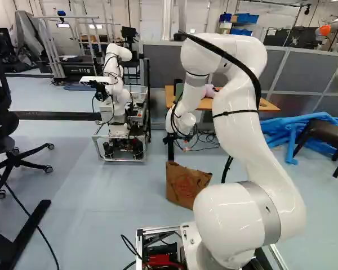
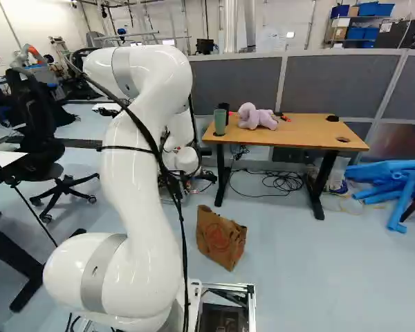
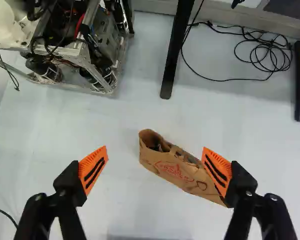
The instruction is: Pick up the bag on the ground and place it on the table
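On the floor (image 2: 290, 263), at seven o'clock from the table (image 2: 304, 128) in the right base view, the bag (image 2: 221, 238) is overhung by the wide-open, empty gripper (image 1: 185, 147).

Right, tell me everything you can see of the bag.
The bag is brown, papery-looking and creased, with red print on one broad side. Its top gapes, showing something dark inside. It seems to stand upright on the floor, short of the table. The open gripper hangs above; one finger hides part of one end in the wrist view. Only the floor seems to touch it.
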`<state>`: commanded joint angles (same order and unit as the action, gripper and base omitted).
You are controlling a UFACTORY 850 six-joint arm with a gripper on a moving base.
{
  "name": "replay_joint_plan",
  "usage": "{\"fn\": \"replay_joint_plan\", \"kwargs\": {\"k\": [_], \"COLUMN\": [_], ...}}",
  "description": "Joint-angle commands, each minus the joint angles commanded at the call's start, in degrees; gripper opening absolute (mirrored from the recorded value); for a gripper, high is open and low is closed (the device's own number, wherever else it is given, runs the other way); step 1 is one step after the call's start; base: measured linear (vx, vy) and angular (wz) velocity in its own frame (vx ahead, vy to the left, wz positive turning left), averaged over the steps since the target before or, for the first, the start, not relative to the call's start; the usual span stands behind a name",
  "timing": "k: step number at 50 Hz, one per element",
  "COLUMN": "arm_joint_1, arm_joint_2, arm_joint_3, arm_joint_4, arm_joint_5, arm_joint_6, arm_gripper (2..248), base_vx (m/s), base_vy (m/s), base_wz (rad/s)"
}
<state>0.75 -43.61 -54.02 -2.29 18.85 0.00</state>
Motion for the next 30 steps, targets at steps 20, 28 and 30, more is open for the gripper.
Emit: {"fn": "replay_joint_plan", "kwargs": {"k": [20,28,30], "arm_joint_1": [-0.1,-0.6,-0.8], "arm_joint_2": [-4.1,-5.5,-5.8], "arm_joint_3": [-2.3,-2.9,-3.0], "arm_joint_4": [0.0,0.0,0.0], "arm_joint_5": [0.0,0.0,0.0], "arm_joint_6": [0.0,0.0,0.0], "arm_gripper": [247,247,247], "base_vx": [0.0,0.0,0.0], "base_vy": [0.0,0.0,0.0], "base_wz": [0.0,0.0,0.0]}}
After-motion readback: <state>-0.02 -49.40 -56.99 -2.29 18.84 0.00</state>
